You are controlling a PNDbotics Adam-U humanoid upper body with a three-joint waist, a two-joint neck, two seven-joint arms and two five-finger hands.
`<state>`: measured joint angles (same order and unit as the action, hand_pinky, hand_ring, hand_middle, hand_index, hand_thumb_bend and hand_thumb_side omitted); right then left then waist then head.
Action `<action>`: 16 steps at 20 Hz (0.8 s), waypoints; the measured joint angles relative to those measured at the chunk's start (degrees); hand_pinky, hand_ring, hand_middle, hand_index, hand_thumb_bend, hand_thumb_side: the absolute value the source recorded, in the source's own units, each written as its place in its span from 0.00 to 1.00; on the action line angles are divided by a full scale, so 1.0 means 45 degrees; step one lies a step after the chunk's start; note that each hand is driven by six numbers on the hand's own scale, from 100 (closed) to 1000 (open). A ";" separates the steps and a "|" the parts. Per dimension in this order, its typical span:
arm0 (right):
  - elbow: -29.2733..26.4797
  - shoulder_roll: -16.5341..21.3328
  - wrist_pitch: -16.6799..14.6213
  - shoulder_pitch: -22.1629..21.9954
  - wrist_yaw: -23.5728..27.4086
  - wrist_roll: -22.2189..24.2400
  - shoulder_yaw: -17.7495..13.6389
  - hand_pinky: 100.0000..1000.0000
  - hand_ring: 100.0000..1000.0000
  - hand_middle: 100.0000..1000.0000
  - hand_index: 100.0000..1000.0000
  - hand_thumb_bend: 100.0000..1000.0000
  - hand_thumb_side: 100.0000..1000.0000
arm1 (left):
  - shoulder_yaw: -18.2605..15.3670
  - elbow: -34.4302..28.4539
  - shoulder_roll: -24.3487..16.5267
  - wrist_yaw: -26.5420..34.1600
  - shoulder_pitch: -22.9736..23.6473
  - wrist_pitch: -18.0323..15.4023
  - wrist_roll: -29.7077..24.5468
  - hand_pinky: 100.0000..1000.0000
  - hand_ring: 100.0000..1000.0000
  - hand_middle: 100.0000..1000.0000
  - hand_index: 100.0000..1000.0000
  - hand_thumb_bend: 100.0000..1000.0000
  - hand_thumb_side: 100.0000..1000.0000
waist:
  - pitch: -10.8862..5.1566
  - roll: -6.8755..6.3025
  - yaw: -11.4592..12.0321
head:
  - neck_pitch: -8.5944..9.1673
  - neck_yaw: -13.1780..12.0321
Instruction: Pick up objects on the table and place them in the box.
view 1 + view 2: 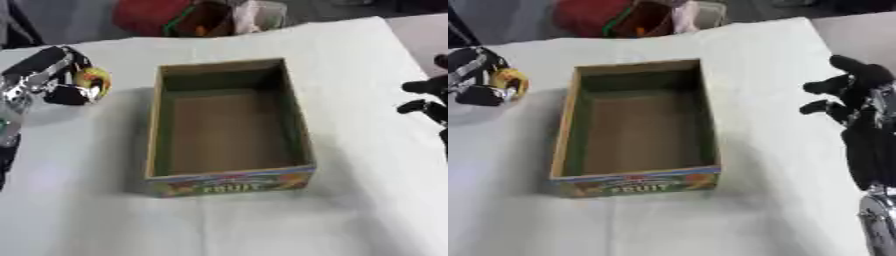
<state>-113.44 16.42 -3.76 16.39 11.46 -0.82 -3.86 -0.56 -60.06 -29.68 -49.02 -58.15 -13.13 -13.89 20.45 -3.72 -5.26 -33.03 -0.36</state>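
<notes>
Cardboard box (229,130), open and with nothing in it, sits mid-counter (367,200) on a white cloth in the left eye view. Left of it, raised above the cloth, the left hand (54,77) has its fingers curled round a yellow and red round object (93,80). In the right eye view, the right hand (857,107) hangs at the right edge, fingers relaxed, holding nothing.

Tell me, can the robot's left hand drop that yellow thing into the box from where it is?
No, it must first move over the box. The left hand holds the yellow object just left of the open box, nothing lies between them, and the box looks empty.
</notes>
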 measured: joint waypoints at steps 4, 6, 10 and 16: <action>0.0000 -0.0002 -0.0018 0.0027 0.0073 -0.0018 -0.0003 0.49 0.67 0.48 0.81 0.00 0.87 | 0.0548 -0.2447 0.0302 -0.0323 -0.0128 0.0276 0.0766 0.25 0.42 0.42 0.49 0.00 0.27 | -0.0065 0.0042 0.0020 | 0.0000 -0.0005; 0.0000 -0.0002 -0.0040 0.0050 0.0135 -0.0040 -0.0005 0.49 0.67 0.48 0.81 0.00 0.87 | 0.0934 -0.3667 0.0557 -0.0474 -0.0184 0.0443 0.1026 0.25 0.42 0.41 0.48 0.00 0.27 | -0.0094 0.0082 0.0019 | 0.0000 -0.0011; 0.0000 -0.0007 -0.0047 0.0082 0.0308 -0.0167 -0.0012 0.50 0.68 0.50 0.82 0.00 0.88 | 0.1691 -0.5578 0.1311 -0.0526 -0.0142 0.0677 0.1118 0.25 0.42 0.41 0.48 0.00 0.27 | -0.0158 0.0105 0.0006 | -0.0016 -0.0009; 0.0000 -0.0020 -0.0079 0.0290 0.0650 -0.0696 -0.0069 0.53 0.73 0.56 0.84 0.00 0.89 | 0.2295 -0.6641 0.2488 -0.0482 0.0396 0.0916 0.0562 0.25 0.42 0.41 0.48 0.00 0.25 | -0.0238 0.0178 0.0007 | -0.0325 -0.0081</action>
<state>-113.44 16.33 -4.11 17.70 14.39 -3.96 -4.17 9.77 -89.94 -18.49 -51.19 -56.36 -9.00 -11.36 19.38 -2.91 -5.23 -34.49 -0.72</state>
